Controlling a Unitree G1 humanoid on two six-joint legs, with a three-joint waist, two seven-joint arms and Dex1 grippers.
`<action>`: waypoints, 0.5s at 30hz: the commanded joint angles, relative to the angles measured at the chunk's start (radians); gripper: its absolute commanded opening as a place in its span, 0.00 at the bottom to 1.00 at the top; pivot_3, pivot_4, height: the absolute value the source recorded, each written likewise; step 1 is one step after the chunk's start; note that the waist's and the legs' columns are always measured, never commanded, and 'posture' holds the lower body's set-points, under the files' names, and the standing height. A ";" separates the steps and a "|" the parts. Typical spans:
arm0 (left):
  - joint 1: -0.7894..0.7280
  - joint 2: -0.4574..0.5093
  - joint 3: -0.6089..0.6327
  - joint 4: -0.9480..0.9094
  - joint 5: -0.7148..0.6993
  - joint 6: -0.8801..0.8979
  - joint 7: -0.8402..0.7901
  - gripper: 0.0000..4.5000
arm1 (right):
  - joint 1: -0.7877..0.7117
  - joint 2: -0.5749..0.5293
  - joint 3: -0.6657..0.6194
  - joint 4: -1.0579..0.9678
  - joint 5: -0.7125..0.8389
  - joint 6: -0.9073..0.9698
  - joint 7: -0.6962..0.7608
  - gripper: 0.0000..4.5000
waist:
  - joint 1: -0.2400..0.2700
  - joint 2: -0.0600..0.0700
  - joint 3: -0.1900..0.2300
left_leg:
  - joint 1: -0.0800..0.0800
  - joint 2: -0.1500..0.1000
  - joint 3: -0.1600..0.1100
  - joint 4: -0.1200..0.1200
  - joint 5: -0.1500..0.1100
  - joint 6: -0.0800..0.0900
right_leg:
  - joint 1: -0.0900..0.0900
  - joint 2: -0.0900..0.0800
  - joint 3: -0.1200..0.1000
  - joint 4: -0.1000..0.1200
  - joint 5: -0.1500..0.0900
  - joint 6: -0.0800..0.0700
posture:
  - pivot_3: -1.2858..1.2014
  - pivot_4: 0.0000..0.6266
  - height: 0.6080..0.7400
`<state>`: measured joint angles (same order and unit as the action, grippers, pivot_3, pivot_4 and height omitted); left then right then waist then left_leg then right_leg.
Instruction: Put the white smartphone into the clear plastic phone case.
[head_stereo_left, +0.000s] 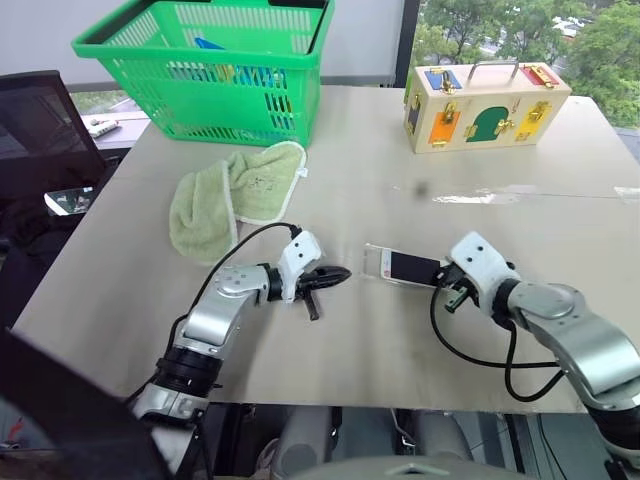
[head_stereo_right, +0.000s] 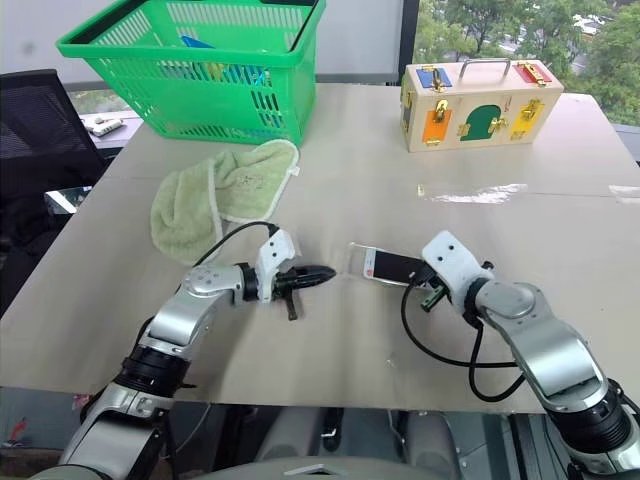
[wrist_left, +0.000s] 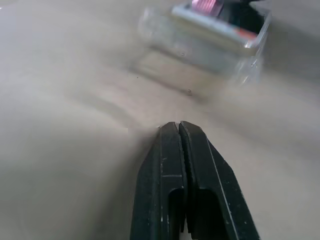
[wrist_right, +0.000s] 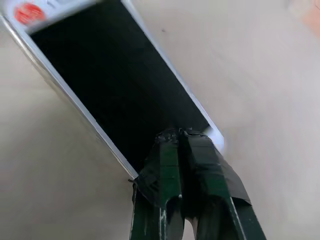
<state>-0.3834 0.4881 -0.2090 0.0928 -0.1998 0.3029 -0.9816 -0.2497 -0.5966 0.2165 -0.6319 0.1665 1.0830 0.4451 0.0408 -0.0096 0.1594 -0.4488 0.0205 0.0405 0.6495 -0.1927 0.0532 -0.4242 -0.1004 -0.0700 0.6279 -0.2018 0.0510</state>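
Closest to the head camera, the left gripper (head_stereo_left: 335, 274) is seen pressed shut and empty, just short of the clear plastic phone case (head_stereo_left: 376, 264) on the table (head_stereo_left: 400, 170). From the left wrist, the white smartphone (wrist_left: 220, 20) is shown tilted into that case. From the right wrist, the right gripper (wrist_right: 181, 134), fingers together, is seen pressing the phone's near end, gripping nothing.

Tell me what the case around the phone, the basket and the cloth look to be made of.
Case: clear, glossy thin plastic by the look; the table shows through its rim. Basket: green moulded plastic, slotted walls, dull sheen. Cloth: pale green towelling, probably cotton or microfibre; it lies limp and creased with a stitched light edge.
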 joint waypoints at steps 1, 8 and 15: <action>-0.013 -0.014 -0.024 0.023 0.020 -0.011 -0.003 0.01 | -0.018 -0.005 0.022 0.000 -0.001 -0.031 0.012 0.00 | 0.000 0.000 0.000 | 0.000 0.000 0.000 0.000 0.000 0.000 | 0.000 0.000 0.000 0.000 0.000 0.000 | 0.52 0.24 1.00; -0.025 -0.004 -0.007 0.026 0.024 -0.003 -0.013 0.01 | -0.058 0.025 -0.063 -0.055 0.035 0.003 0.007 0.00 | 0.000 0.000 0.000 | 0.000 0.000 -0.001 0.000 0.000 0.000 | 0.000 0.000 -0.001 0.000 0.000 0.000 | 0.52 0.24 1.00; -0.052 -0.014 -0.002 0.001 0.000 0.034 -0.030 0.01 | -0.058 -0.091 -0.143 -0.103 0.033 0.126 0.002 0.00 | -0.002 0.000 0.000 | -0.001 0.000 -0.001 0.000 0.000 0.000 | 0.000 0.000 -0.001 0.000 0.000 0.000 | 0.52 0.24 1.00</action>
<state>-0.4187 0.4774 -0.2076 0.1089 -0.1958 0.3364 -1.0081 -0.2954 -0.6693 0.1054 -0.7006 0.2050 1.1909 0.4510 0.0388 -0.0095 0.1599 -0.4499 0.0202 0.0395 0.6497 -0.1929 0.0531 -0.4242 -0.1007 -0.0712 0.6275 -0.2017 0.0512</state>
